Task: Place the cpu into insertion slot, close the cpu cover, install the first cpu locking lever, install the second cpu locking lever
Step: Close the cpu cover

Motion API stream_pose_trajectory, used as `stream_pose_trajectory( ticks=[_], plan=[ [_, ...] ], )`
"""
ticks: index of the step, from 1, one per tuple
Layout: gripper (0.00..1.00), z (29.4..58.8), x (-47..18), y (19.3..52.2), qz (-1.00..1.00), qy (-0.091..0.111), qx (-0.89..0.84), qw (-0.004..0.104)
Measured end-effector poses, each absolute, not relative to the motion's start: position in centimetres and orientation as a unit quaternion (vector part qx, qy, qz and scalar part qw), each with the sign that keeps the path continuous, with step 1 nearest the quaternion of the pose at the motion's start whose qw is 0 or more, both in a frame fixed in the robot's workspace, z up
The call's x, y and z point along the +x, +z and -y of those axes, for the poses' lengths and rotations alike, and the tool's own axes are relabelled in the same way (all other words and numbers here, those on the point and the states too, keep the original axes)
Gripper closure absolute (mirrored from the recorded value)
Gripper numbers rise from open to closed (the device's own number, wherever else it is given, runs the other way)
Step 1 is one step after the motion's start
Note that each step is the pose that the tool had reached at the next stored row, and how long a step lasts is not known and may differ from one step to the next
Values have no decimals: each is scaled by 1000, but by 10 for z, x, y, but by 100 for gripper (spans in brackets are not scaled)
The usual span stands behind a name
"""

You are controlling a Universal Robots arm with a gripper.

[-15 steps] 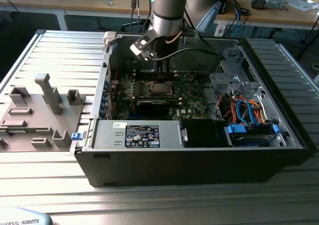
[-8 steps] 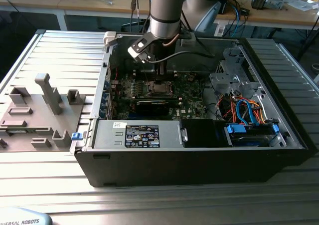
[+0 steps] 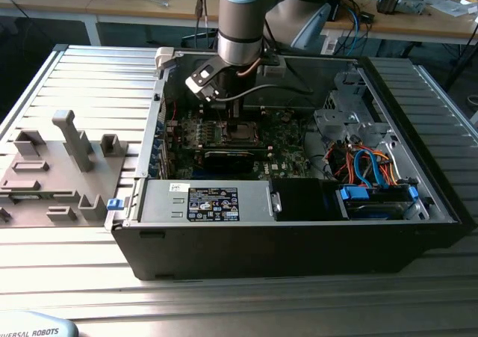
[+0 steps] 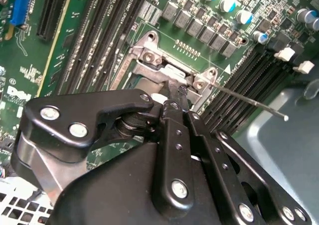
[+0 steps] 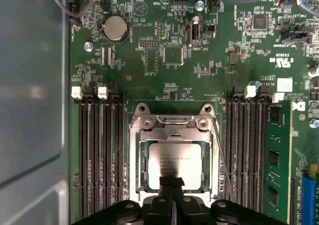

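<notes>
1. Step in hand, by my reading: closing the cpu cover; neither lever is installed yet.
2. In the first wrist view the cpu lies seated in the socket, and the cpu cover is down around it, its window framing the chip.
3. The gripper has its fingers together, gripping nothing, tips over the chip's edge farthest from the hinge. I cannot tell whether they touch.
4. In the exterior view the socket sits at 11 o'clock from the centre of the computer case.
5. One locking lever juts free, unlatched. I judge it calls for exact contact on a thin wire.
</notes>
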State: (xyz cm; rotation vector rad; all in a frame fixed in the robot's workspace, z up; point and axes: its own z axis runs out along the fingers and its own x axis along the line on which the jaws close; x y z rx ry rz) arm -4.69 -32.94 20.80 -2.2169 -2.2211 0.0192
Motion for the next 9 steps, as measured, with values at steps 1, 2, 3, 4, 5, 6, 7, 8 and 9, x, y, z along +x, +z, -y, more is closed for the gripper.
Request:
stream_pose_trajectory(
  ticks=[1, 2, 3, 4, 5, 6, 7, 8, 9],
  plan=[
    [89, 329, -47, 206, 708, 6, -706, 2],
    [89, 329, -48, 206, 708, 6, -706, 2],
    [89, 330, -48, 206, 708, 6, -706, 2],
    [89, 330, -48, 206, 708, 6, -706, 2],
    [89, 330, -48, 206, 708, 6, -706, 2],
    [89, 330, -47, 206, 708, 6, -706, 2],
    [89, 330, -44, 206, 708, 6, -706, 1],
    [89, 330, -42, 206, 708, 6, -706, 1],
    [89, 330, -40, 207, 708, 6, -706, 2]
  ],
)
